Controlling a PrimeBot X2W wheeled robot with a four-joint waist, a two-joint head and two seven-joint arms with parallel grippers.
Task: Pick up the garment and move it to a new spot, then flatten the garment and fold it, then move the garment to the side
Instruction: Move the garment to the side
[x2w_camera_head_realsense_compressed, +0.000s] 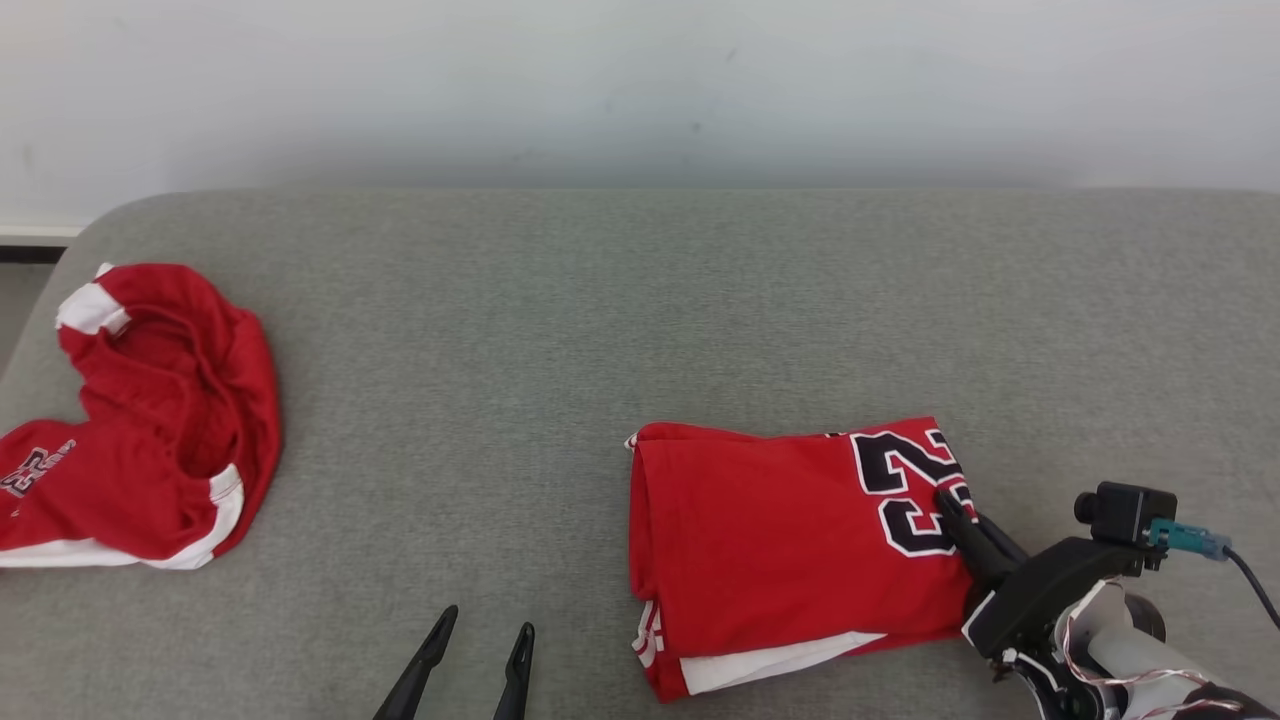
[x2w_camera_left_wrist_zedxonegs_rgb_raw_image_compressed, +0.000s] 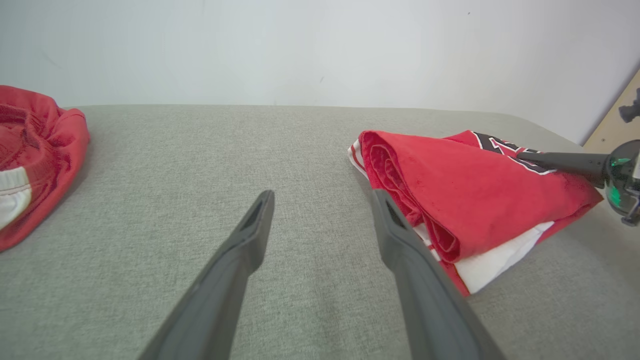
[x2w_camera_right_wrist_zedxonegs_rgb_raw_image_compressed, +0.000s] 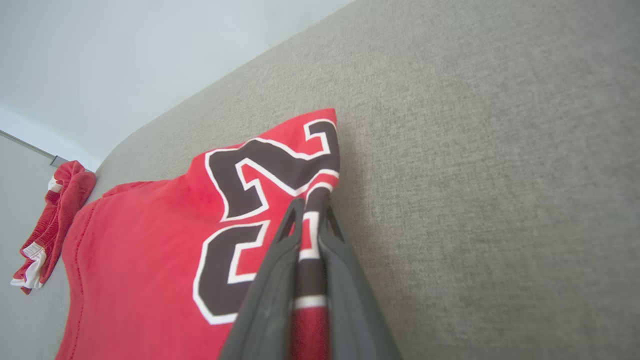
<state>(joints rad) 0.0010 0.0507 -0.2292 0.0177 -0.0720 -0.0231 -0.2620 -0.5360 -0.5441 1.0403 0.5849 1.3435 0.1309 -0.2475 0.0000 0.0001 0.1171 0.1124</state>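
Grey upholstered surface (x2w_camera_head_realsense_compressed: 640, 300): broad bare band across the centre and top of the head view, free for passage. Obstacles: folded red jersey (x2w_camera_head_realsense_compressed: 790, 540) lower right, right gripper (x2w_camera_head_realsense_compressed: 946, 498) pinched on its right edge; crumpled red garment (x2w_camera_head_realsense_compressed: 150, 410) at left edge. Bare lane between them; left gripper (x2w_camera_head_realsense_compressed: 487, 622), fingers spread, at its bottom.

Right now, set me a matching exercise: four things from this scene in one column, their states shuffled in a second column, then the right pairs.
Things
1. folded jersey
2. crumpled garment
3. left gripper
4. right gripper

States
A. open, nothing between its fingers
B. in a heap at the left end of the grey surface
C. shut on cloth at the numbered edge
D. lying in flat layers, number facing up

Pairs: 1-D, 2-B, 3-A, 4-C
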